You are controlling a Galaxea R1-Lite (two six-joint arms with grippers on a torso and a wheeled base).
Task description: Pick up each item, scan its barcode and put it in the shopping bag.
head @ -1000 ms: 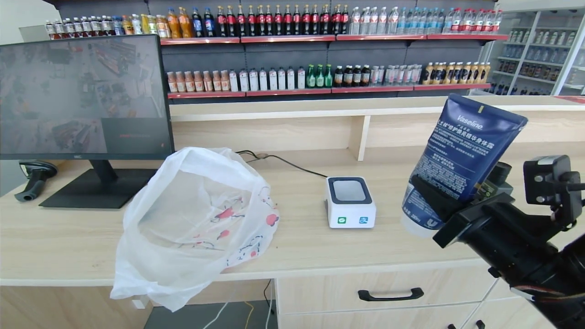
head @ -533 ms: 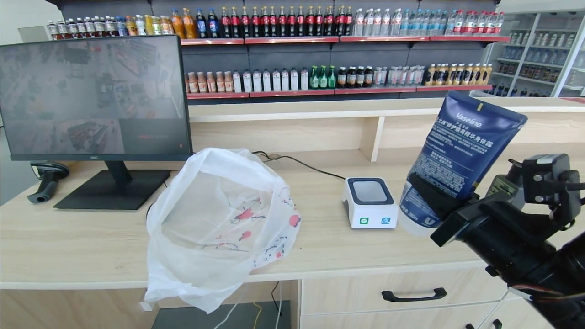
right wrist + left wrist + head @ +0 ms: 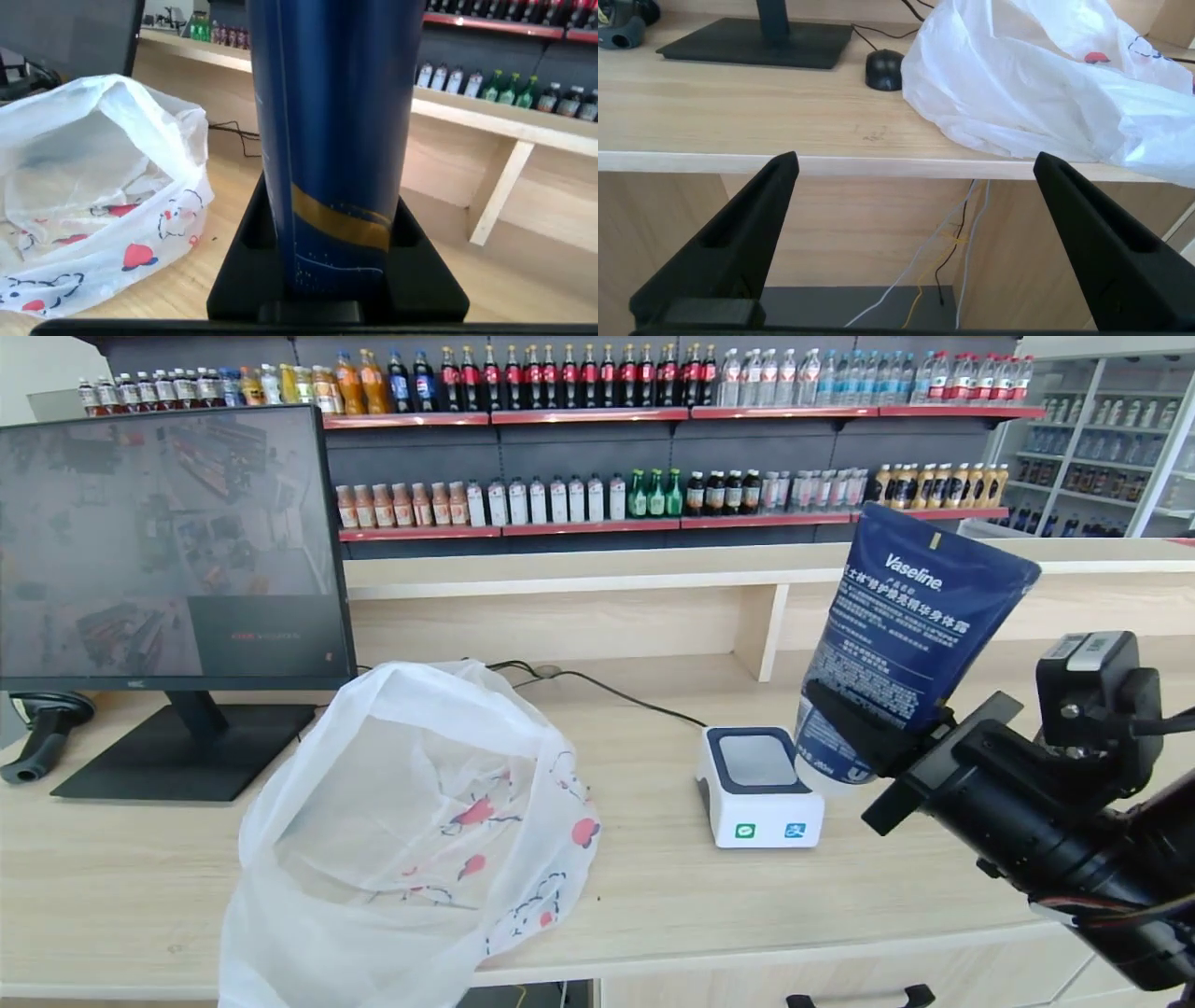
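My right gripper (image 3: 864,733) is shut on a dark blue lotion tube (image 3: 910,635), held upright and tilted just right of the white barcode scanner (image 3: 758,787) on the counter. In the right wrist view the blue tube (image 3: 336,131) stands between the black fingers (image 3: 245,243). The white shopping bag (image 3: 411,821) with red prints lies open on the counter's front left, and it also shows as the shopping bag (image 3: 93,187) and the bag (image 3: 1036,84). My left gripper (image 3: 910,233) is open, low in front of the counter edge, with nothing between its fingers.
A monitor (image 3: 168,551) on a black stand sits at the back left, with a hand-held scanner (image 3: 37,733) beside it and a black mouse (image 3: 884,68) near the bag. A cable (image 3: 607,689) runs behind the scanner. Drink shelves (image 3: 653,420) fill the background.
The head camera has shifted, so the whole scene moved. Relative to the barcode scanner, the tube in my right gripper has come closer, its lower end now beside the scanner's right edge.
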